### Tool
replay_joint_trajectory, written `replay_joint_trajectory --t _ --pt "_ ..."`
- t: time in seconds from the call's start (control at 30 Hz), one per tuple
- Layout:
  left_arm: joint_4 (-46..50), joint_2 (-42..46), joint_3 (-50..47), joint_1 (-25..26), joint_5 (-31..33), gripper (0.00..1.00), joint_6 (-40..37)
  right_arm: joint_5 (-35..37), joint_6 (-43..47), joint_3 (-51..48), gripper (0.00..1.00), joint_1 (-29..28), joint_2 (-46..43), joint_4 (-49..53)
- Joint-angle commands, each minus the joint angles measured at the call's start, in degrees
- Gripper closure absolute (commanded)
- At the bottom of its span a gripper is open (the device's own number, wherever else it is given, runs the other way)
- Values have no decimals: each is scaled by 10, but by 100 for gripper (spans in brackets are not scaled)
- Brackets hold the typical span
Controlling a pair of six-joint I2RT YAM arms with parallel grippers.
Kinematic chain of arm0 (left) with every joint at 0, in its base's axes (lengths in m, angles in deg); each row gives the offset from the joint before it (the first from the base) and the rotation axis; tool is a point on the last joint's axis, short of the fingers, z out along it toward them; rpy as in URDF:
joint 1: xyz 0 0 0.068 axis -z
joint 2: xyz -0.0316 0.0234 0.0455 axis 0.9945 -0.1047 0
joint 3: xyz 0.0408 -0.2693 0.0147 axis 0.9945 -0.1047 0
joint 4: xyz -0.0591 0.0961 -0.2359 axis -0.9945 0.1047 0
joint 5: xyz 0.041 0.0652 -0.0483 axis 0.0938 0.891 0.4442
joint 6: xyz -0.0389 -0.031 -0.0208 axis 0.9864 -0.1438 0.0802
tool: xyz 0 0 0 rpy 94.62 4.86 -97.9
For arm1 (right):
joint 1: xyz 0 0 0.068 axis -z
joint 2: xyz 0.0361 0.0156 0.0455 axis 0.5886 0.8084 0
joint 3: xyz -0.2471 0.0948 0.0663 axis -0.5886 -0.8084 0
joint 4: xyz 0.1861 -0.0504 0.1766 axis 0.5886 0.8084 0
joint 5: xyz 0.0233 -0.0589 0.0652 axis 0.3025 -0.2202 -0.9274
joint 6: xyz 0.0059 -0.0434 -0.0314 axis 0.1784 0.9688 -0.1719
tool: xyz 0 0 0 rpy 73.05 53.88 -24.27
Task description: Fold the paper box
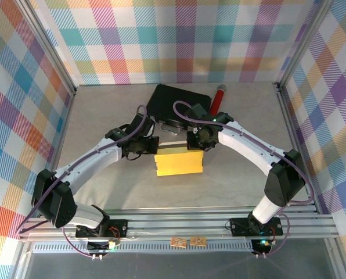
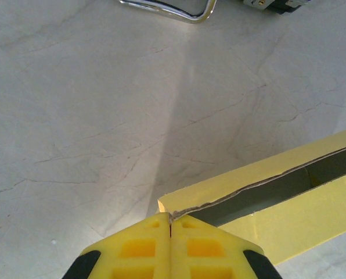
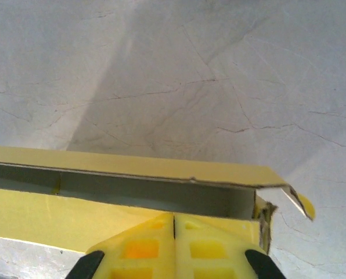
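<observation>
Black case point(image 1: 167, 99) lies beside a red cylinder point(image 1: 219, 97).

Robot laboratory test cell. A pale, marble-patterned bench point(image 1: 132, 192) is enclosed by plaid-printed panels point(image 1: 179, 40) on aluminium extrusion posts point(image 1: 52, 52). The cabled left arm point(image 1: 97, 163) and right arm point(image 1: 248, 142) are bolted to a slotted aluminium rail point(image 1: 179, 224) at its near edge.

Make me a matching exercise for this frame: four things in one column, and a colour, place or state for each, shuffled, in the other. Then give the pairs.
Things:
1. paper box
2. case
3. tube
4. left gripper

Descriptions:
A. shut, tips at a corner of the paper box
B. red, just right of the case
C. yellow, in front of the case
D. black, farthest back

Pairs: 1-C, 2-D, 3-B, 4-A
</observation>
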Motion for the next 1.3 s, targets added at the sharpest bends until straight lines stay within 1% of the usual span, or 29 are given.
replay_joint_trajectory --t 0.0,0.07,0.17,0.3,0.37,0.47,0.63,0.7,0.77,0.83,0.93,0.97,1.03,1.13,1.27 --pt "-14 16 -17 19 33 100 10 -13 -19 -4 100 -7 -25 2" --pt "-14 18 -21 25 43 100 13 -16 -30 -8 100 -9 -35 -1" --pt "-13 18 -26 32 54 100 17 -25 -57 -6 90 -10 -51 4" --pt "-18 24 -34 41 69 100 23 -46 -132 -4 76 -10 -76 11" --pt "-20 29 -36 45 76 100 24 -54 -188 -8 67 -10 -90 13" --pt "-24 35 -41 51 83 100 24 -68 -308 -26 48 -9 -110 17" --pt "-37 44 -52 61 92 100 25 -116 -495 -67 30 -9 -124 -18" --pt "-40 45 -55 66 96 100 24 -134 -586 -69 28 -9 -115 -6" --pt "-41 46 -56 71 101 100 25 -175 -668 -64 26 -9 -90 2" --pt "-43 46 -59 74 105 100 25 -195 -715 -60 24 -18 -73 -16" --pt "-45 48 -62 80 112 100 27 -175 -771 -65 20 -34 -67 -47" --pt "-47 50 -64 82 114 100 27 -169 -787 -70 15 -38 -67 -63" --pt "-49 51 -65 85 118 100 29 -163 -810 -73 9 -39 -63 -80" --pt "-54 52 -68 90 122 100 30 -168 -831 -74 8 -39 -56 -101" --pt "-59 53 -71 100 132 100 31 -180 -842 -77 8 -41 -37 -101"
